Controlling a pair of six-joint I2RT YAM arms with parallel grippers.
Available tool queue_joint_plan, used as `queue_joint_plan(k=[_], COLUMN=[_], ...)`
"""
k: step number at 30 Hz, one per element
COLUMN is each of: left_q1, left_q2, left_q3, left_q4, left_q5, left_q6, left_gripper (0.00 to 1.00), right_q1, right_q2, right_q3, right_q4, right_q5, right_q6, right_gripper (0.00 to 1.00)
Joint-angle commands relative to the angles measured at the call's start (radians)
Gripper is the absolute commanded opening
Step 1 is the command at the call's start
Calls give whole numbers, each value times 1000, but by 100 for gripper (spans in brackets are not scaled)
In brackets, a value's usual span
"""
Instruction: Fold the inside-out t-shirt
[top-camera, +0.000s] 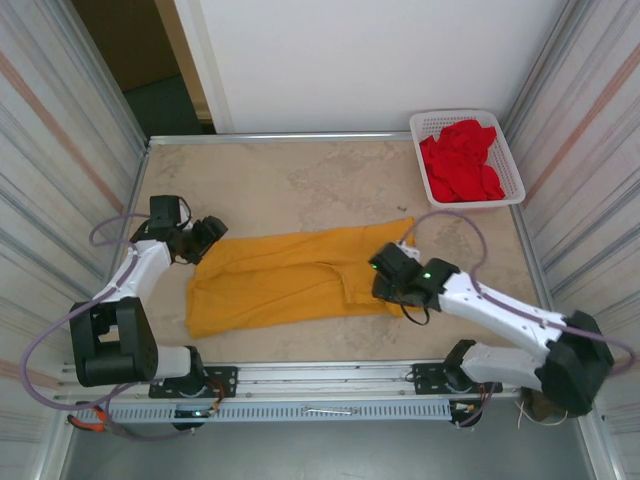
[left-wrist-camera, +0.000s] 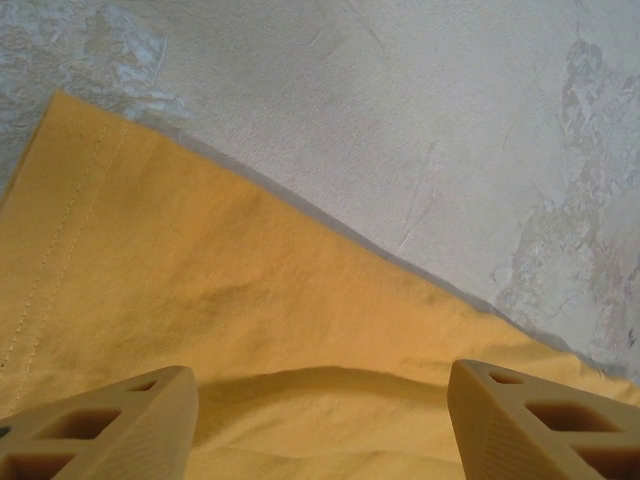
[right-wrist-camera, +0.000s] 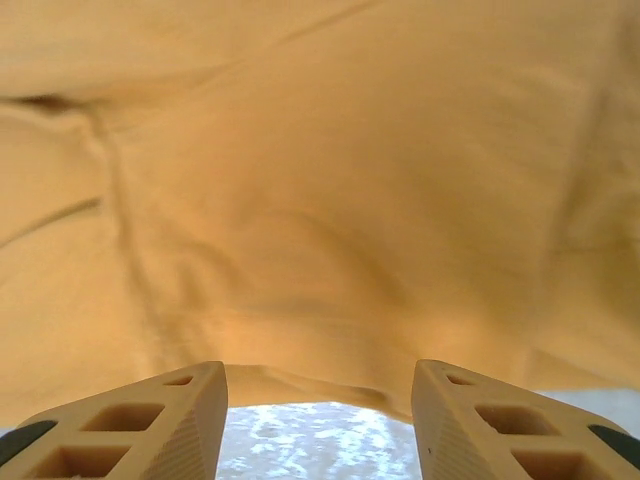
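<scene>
Now: mustard t-shirt (top-camera: 290, 280) flat across table (top-camera: 300, 180); left gripper (left-wrist-camera: 320, 385) spread over its left edge, right gripper (right-wrist-camera: 318, 372) spread at right hem.

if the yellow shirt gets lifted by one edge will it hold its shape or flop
Probably flops: the shirt lies flat with soft creases. Likely light, since the cloth looks thin. Pushed, it would probably bunch, as its wrinkles suggest.

The t-shirt (top-camera: 290, 275) is soft, matt cloth. The table (top-camera: 300, 180) looks mottled and dull; at two o'clock, the basket (top-camera: 455, 115) is white plastic.
</scene>
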Motion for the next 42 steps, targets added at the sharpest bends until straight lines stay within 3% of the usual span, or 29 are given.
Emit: queue_joint_plan(k=[1,8,11,13,15,17,28,31,32,37,42], left_q1=[1,12,17,16,17,17,17,17,17,17,16], left_q2=[-38,-48,-55,-57,-59,-59,-61,-64,-65,-69,-80], left_q3=[16,31,31,31,32,31,24,23,22,23,28], left_q4=[-36,-51,-50,-51,-47,-43,-34,-37,-39,-47,-48], left_q5=[4,28,34,38,44,47,53,56,57,61,70], left_q6=[16,16,15,14,10,7,-4,-3,-2,2,-2], left_gripper=[68,68,68,68,68,68,68,68,68,68,69], right_q1=[66,143,153,155,154,153,142,144,144,120,-53], right_q2=[144,345,378,388,387,383,436,444,430,293,142], right_q3=[94,185,191,193,198,216,324,308,293,224,141], right_q4=[2,31,23,13,10,5,63,59,59,14,-19], right_q5=[53,31,42,48,50,47,-66,-83,-82,-28,9], right_q6=[-68,-54,-40,-31,-32,-45,-85,-65,-60,-46,-98], right_gripper=[51,50,46,31,9,0,0,34,41,44,44])
